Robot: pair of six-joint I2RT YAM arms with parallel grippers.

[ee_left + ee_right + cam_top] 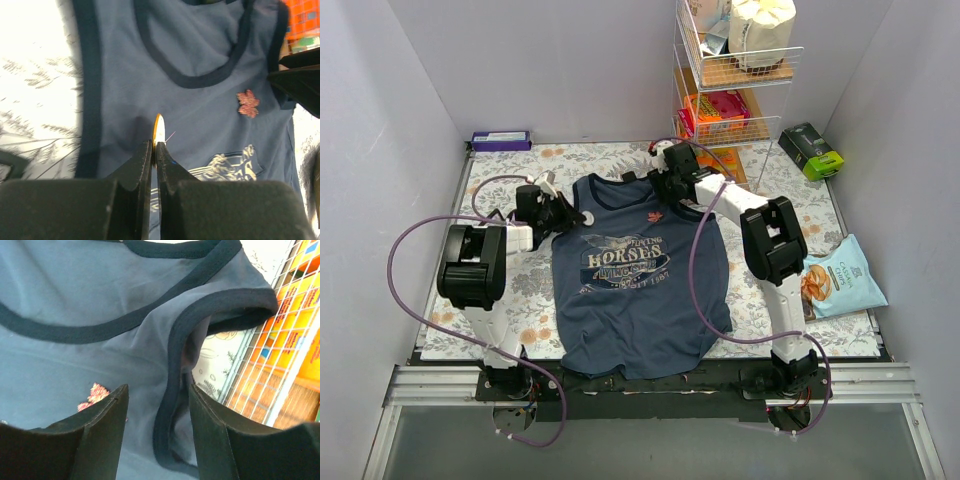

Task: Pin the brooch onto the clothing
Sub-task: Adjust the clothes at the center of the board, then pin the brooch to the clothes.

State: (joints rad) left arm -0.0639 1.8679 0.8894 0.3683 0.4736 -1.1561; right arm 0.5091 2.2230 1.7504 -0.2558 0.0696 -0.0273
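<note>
Round brooch isn't pinned on the clothing yet; my right gripper hangs open and empty, left gripper pinched shut, so next I bring the brooch in my left gripper over the clothing to pin it.

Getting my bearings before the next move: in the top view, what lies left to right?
Purple flat box → left gripper, jaws shut on a small white disc → small red leaf-shaped decoration on the navy-blue tank top → white wire rack → pale-blue snack bag.

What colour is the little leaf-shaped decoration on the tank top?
The decoration is reddish pink and glittery, clearest in the left wrist view.
</note>
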